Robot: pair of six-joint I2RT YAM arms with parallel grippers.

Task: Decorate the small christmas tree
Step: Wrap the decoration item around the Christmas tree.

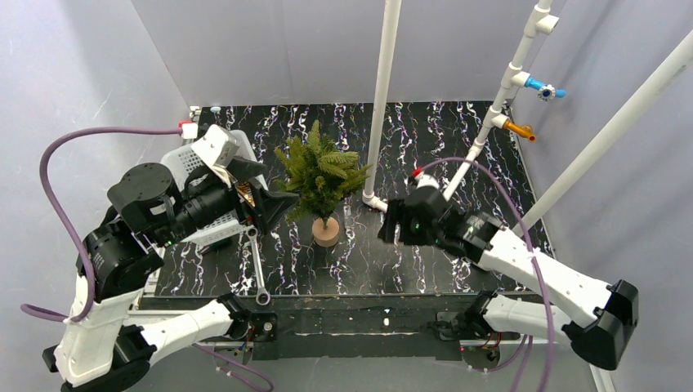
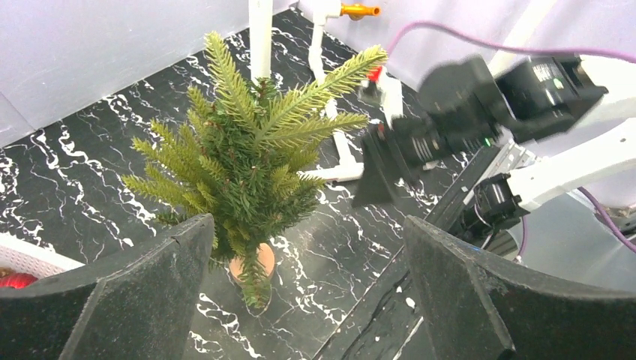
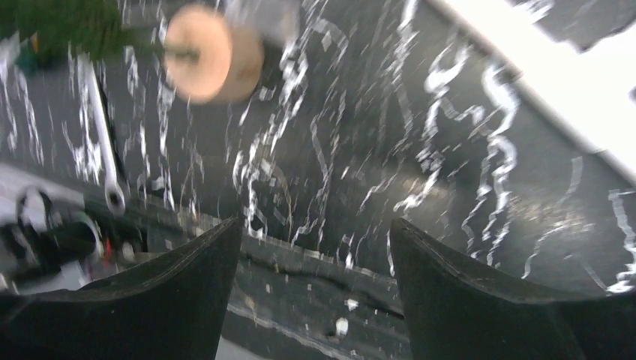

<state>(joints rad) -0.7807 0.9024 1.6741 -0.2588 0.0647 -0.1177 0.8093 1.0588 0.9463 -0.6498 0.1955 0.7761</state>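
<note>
Clock directions refer to the top view, with 12 o'clock toward the far wall. The small christmas tree (image 1: pixel 321 173) stands upright near the centre of the black marbled counter (image 1: pixel 441 261), resting on its round wooden base (image 1: pixel 326 232). The left arm (image 1: pixel 176 208) reaches in from 9 o'clock. The left jaws are spread wide and hold nothing; they sit just beside the lower branches at 9 o'clock of the tree, and contact with the foliage cannot be determined. In the left wrist view both fingers (image 2: pixel 142 300) frame the tree, with the trunk and base lying between and beyond them. A white basket (image 1: pixel 190 159) sits at 9 o'clock of the tree, partly under the left arm; a red ornament (image 2: pixel 13 280) shows at its rim in the left wrist view. A wrench (image 1: pixel 258 278) lies flat at 7 o'clock of the wooden base, near the counter's near edge. A white upright pipe (image 1: pixel 380 106) is footed at 2 o'clock of the wooden base, close to the branches. The right arm (image 1: pixel 531 261) enters from 4 o'clock. The right jaws sit at 3 o'clock of the wooden base, apart from it, parted and empty. The right wrist view is blurred; its fingers (image 3: pixel 172 300) stand separated over bare counter.
</note>
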